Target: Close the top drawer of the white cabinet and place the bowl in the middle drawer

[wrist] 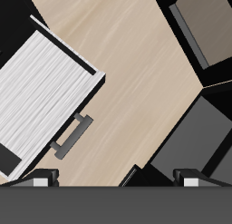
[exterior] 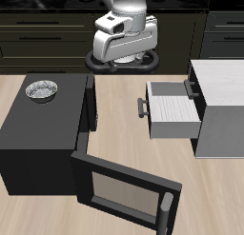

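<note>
- Exterior view: pincer [exterior: 125,56] hangs at bench back; one pulled-out drawer [exterior: 174,109] on white cabinet [exterior: 221,106], nearer front, handle [exterior: 142,107] facing the black box [exterior: 43,134].
- Bowl [exterior: 41,89] sits atop that box.
- Pincer grip: open, empty.

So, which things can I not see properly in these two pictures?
- The end effector: the wrist view shows only its fingertips, and in the exterior view it is small against the dark base.
- The white cabinet: cut off by the exterior view's edge. The open drawer hides the fronts below it.
- The bowl: absent from the wrist view, too small for detail in the exterior view.
- The black box: its top hides the inside.
</note>
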Controlling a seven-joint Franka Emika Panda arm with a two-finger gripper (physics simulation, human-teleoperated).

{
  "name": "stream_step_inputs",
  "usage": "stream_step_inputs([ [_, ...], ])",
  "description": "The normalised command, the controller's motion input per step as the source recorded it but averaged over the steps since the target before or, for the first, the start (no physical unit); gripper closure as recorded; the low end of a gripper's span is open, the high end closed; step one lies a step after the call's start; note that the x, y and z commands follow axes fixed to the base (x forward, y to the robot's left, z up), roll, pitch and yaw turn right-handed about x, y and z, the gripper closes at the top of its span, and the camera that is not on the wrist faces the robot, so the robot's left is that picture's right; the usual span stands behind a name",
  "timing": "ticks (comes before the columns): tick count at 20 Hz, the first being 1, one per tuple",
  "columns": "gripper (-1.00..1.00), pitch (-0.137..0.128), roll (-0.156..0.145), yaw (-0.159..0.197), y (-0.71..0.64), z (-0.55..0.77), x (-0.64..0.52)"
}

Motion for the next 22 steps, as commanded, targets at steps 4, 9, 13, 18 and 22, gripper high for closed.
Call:
stream_step_inputs([
  [4, -1.00, 0.147, -0.018, -0.257, -0.42, 0.24, 0.14],
  [9, -1.00, 0.090, 0.000, -0.123, -0.33, 0.18, 0.12],
  [13, -1.00, 0.035, 0.024, -0.077, -0.19, 0.09, 0.05],
  [18, -1.00, -0.012, -0.007, -0.018, -0.12, 0.05, 0.00],
  [22, -1.00, -0.001, -0.045, -0.029, -0.40, 0.07, 0.02],
])
